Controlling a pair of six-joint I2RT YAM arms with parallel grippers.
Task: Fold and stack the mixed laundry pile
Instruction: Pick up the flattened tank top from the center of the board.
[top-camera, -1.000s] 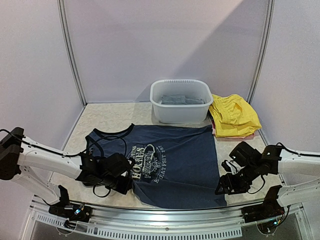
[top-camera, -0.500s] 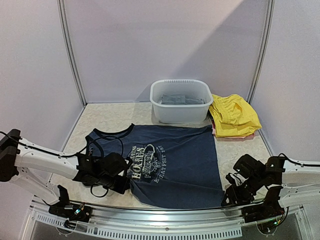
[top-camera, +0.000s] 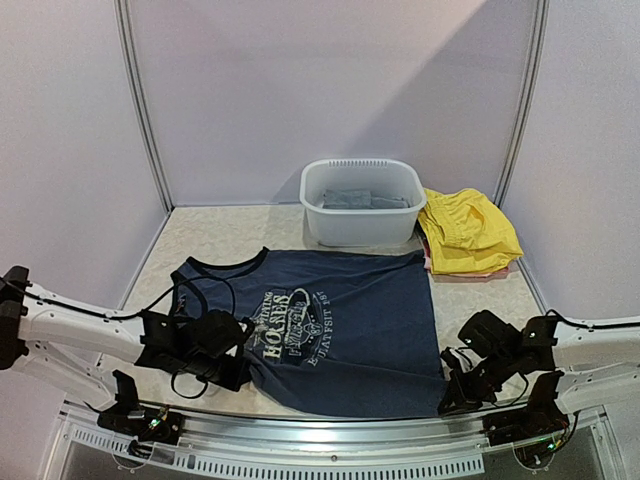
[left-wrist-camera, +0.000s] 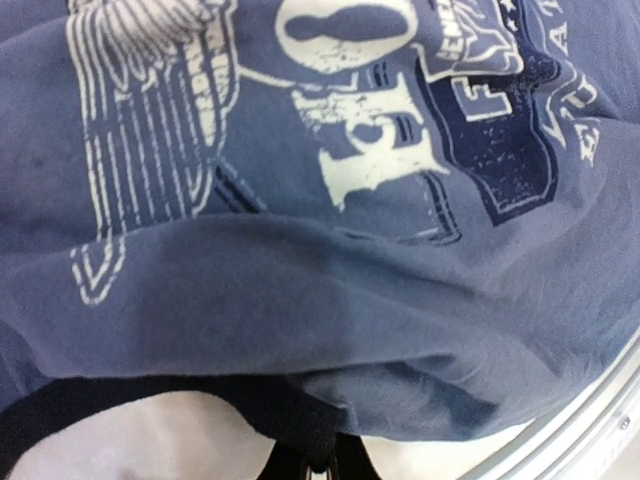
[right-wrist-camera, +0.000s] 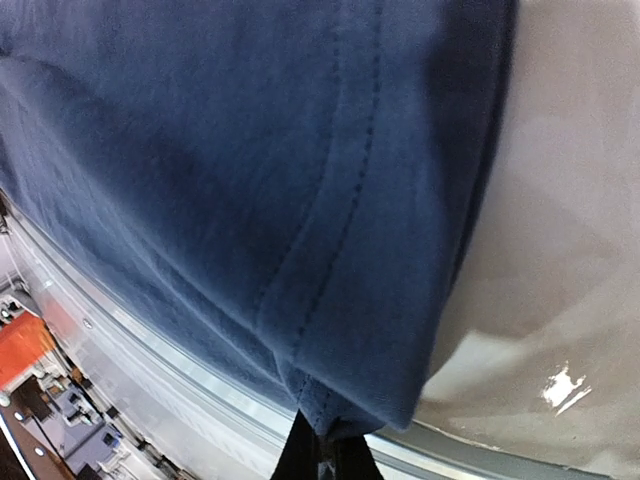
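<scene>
The navy sleeveless tank top with white chest print (top-camera: 340, 325) lies spread flat on the beige speckled surface (top-camera: 215, 235). Its black-trimmed neck opening points left and its hem points right. Its near edge runs along the metal front rail (top-camera: 330, 425).

My left fingers (top-camera: 240, 368) are closed on the near left part of the tank top. In the left wrist view the black-bound edge of the fabric runs down into them, and the cloth rises in a soft fold just ahead of them.

My right fingers (top-camera: 447, 400) are pinched together on the near right corner of the hem. In the right wrist view the stitched hem seam leads straight into them, at the edge of the surface.

A white plastic basin (top-camera: 362, 228) stands beyond the tank top at the far side, with a grey folded garment (top-camera: 365, 199) inside it. Just right of the basin a yellow garment (top-camera: 468, 232) lies on top of a reddish-pink cloth (top-camera: 470, 271), of which only the edge shows.
</scene>
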